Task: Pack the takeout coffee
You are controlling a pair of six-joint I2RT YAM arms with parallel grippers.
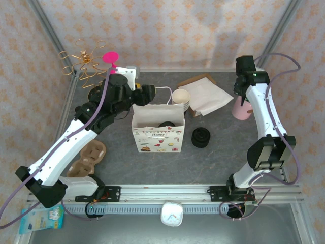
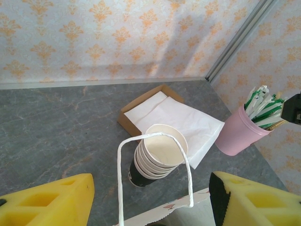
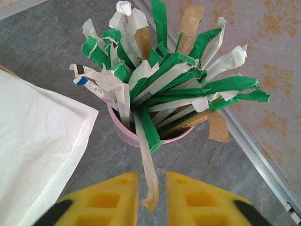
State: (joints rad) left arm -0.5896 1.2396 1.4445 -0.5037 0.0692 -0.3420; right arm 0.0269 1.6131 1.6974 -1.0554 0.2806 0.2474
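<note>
A round black lid (image 1: 166, 124) shows inside the patterned paper gift bag (image 1: 157, 133) at the table's middle; the takeout coffee's cup body is hidden by the bag walls. My left gripper (image 1: 147, 94) hovers behind the bag's back edge. It is open, with its yellow fingers (image 2: 47, 202) wide apart either side of the bag's white handle (image 2: 141, 139). My right gripper (image 1: 242, 95) is above the pink holder (image 3: 127, 132) of wrapped straws. Its fingers (image 3: 106, 200) stand a narrow gap apart, and a white straw wrapper (image 3: 149, 174) hangs loose between them.
A stack of lidless cream cups (image 1: 181, 98) stands just behind the bag, beside a brown tray of white napkins (image 1: 205, 96). A loose stack of black lids (image 1: 201, 137) lies right of the bag. A pulp cup carrier (image 1: 87, 157) lies under the left arm. A gold wire stand (image 1: 84, 63) is at the back left.
</note>
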